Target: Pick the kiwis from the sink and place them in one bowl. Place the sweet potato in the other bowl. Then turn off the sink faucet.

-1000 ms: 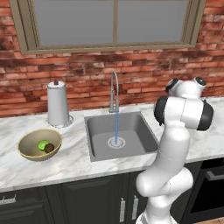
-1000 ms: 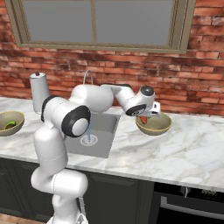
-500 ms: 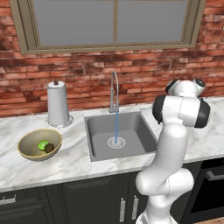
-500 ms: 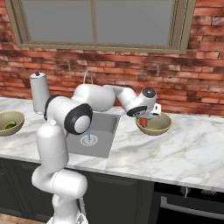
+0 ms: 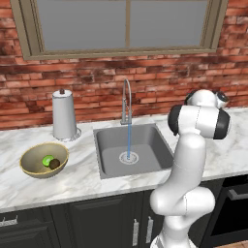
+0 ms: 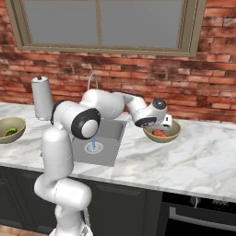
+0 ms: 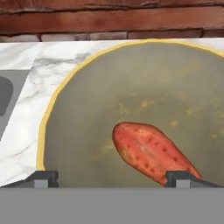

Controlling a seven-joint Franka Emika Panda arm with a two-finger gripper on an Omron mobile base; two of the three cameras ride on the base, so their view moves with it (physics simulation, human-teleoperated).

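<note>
The orange-red sweet potato [image 7: 151, 151] lies loose on the floor of the right-hand olive-gold bowl [image 7: 48, 113], seen also as sweet potato [image 6: 159, 133] in bowl [image 6: 174, 133]. My gripper [image 7: 113, 179] hangs just above this bowl, open, its fingertips [image 7: 41, 178] far apart; the gripper [image 6: 164, 123] hovers at the bowl's rim. The other bowl [image 5: 30, 167] left of the sink [image 5: 150, 145] holds the green kiwi [image 5: 47, 160] and the brown kiwi [image 5: 54, 164]. Water runs from the chrome faucet [image 5: 127, 99] onto the drain.
A white paper-towel holder [image 5: 64, 115] stands behind the left bowl. The brick wall and window run along the back of the marble counter [image 6: 203, 161]. My arm reaches from the base across the sink's right side. An oven front [image 6: 198, 216] sits below right.
The jaws have gone from shut to wide open above the right bowl, and the sweet potato now rests in the bowl. The arm has shifted right and down.
</note>
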